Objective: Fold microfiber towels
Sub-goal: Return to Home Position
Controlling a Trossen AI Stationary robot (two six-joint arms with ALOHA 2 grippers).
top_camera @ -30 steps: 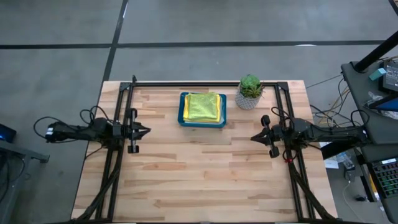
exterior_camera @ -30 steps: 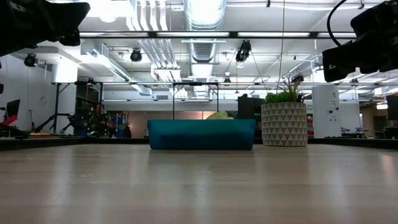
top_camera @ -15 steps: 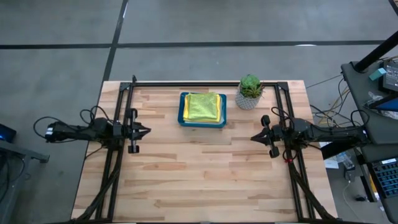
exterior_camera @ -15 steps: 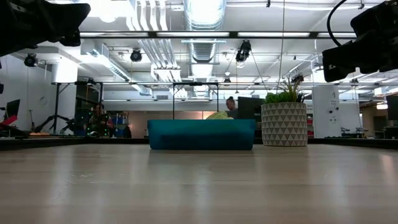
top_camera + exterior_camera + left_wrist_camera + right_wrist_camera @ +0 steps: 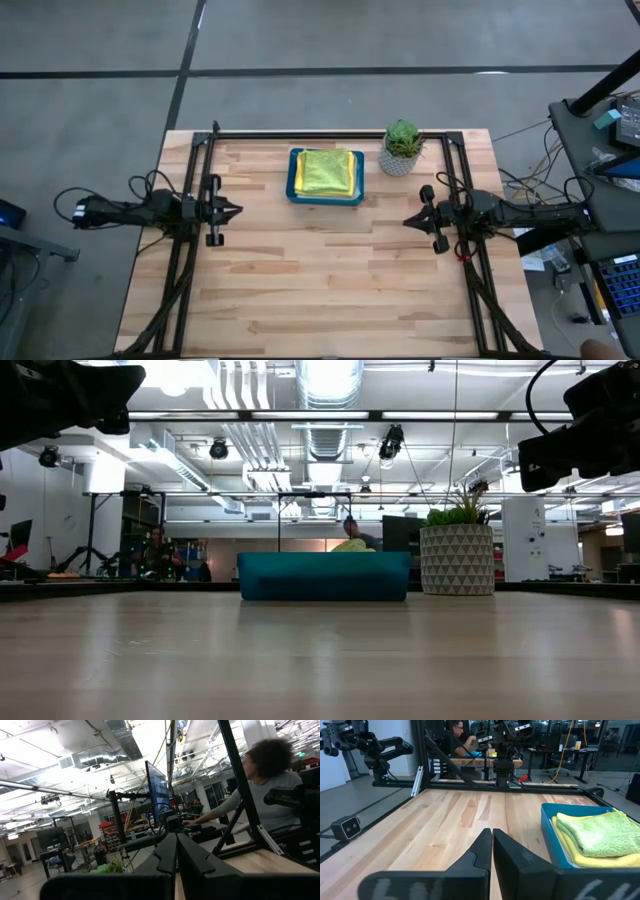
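A stack of folded microfiber towels, lime green on top [image 5: 325, 170] with yellow below, lies in the teal tray [image 5: 294, 184] at the table's far middle; it also shows in the right wrist view [image 5: 597, 837]. The light blue and pale grey towels are hidden. My left gripper [image 5: 236, 211] is shut and empty above the table's left side. My right gripper [image 5: 407, 220] is shut and empty above the right side. Both are raised off the table and point toward its middle.
A small green potted plant [image 5: 402, 147] in a patterned white pot stands right of the tray. Black frame rails [image 5: 330, 134] run along the far, left and right sides. A person [image 5: 265, 780] sits beyond the table's right side.
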